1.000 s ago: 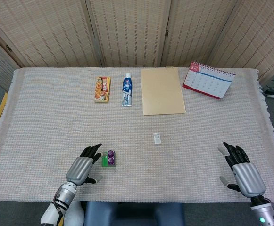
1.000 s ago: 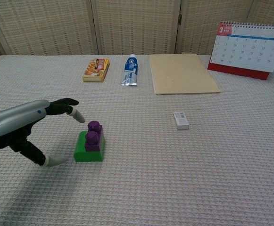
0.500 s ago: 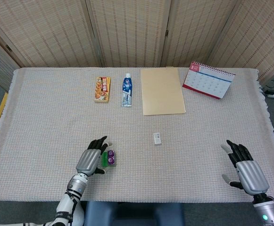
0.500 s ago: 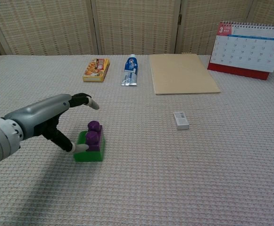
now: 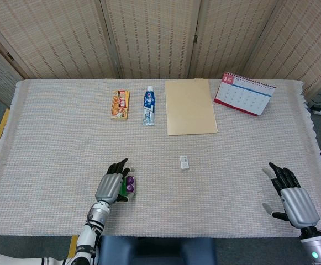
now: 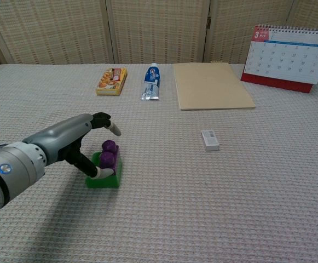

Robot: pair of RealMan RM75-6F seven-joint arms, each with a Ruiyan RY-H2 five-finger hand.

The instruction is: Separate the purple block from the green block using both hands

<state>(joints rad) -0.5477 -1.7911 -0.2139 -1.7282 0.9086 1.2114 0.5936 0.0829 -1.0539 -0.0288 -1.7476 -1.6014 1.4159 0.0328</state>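
A purple block (image 6: pixel 109 154) sits on top of a wider green block (image 6: pixel 113 176) near the table's front left; from the head view they show as purple block (image 5: pixel 130 186) and a strip of green block (image 5: pixel 122 188). My left hand (image 6: pixel 65 143) arches over them from the left. Its thumb touches the green block's near left side, and the fingers (image 6: pixel 110 126) hang spread just beyond the purple block's far side without closing on it. In the head view my left hand (image 5: pixel 110 187) hides part of the green block. My right hand (image 5: pixel 293 200) hovers with fingers spread at the front right, far from the blocks.
Along the back lie a snack box (image 5: pixel 120 105), a toothpaste tube (image 5: pixel 148 105), a tan folder (image 5: pixel 190 106) and a desk calendar (image 5: pixel 244 94). A small white box (image 5: pixel 184 162) lies mid-table, right of the blocks.
My left hand has moved right over the blocks, and its thumb now touches the green block. My right hand has drifted slightly right and away from the front edge.
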